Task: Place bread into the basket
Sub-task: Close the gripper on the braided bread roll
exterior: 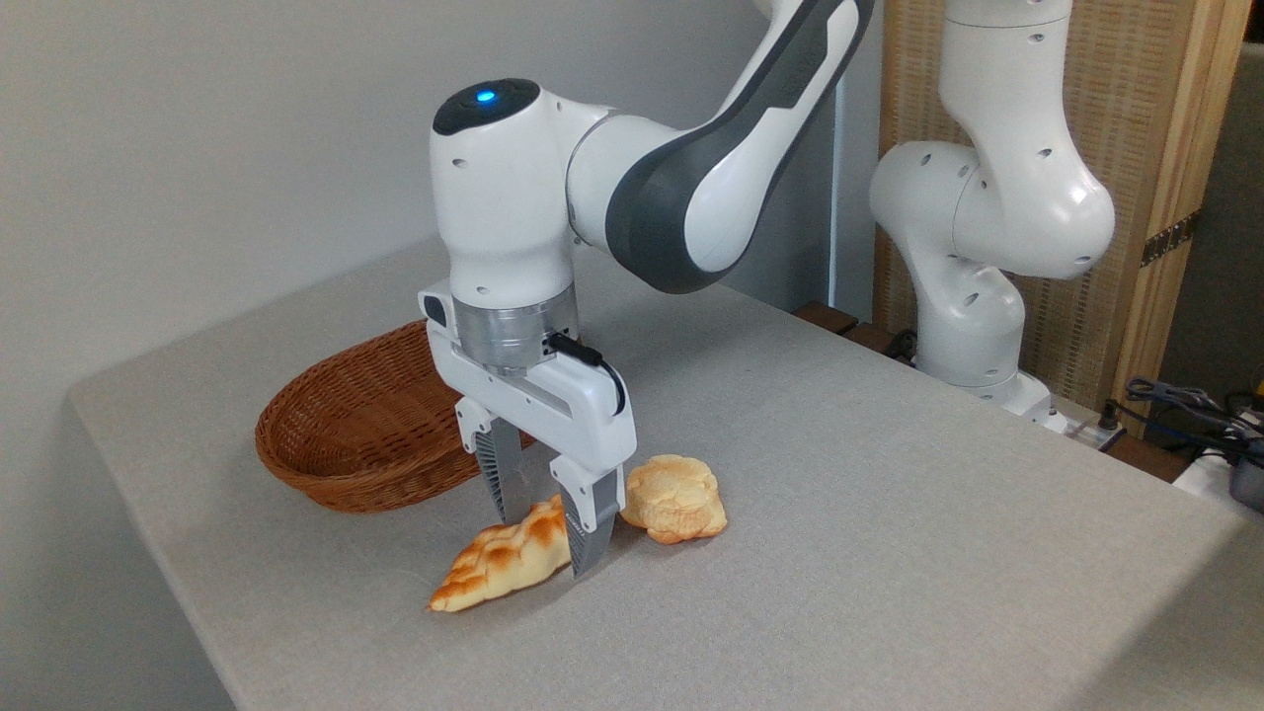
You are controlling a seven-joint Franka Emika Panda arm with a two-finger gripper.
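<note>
Half of bread (499, 565) hidden behind gripper (549, 545) fingers; grip contact unclear.

Grey table (889, 513) carries the basket (346, 434), bread (499, 563) and a bun (674, 499)

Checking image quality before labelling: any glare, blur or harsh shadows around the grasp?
Fixed camera view: light is soft and even, with only faint shadows under the bread and the basket. No blown-out glare, just mild sheen on the white arm shell. The tool and the round bun look sharp, with no motion blur. The right background is dimmer and cluttered.
</note>
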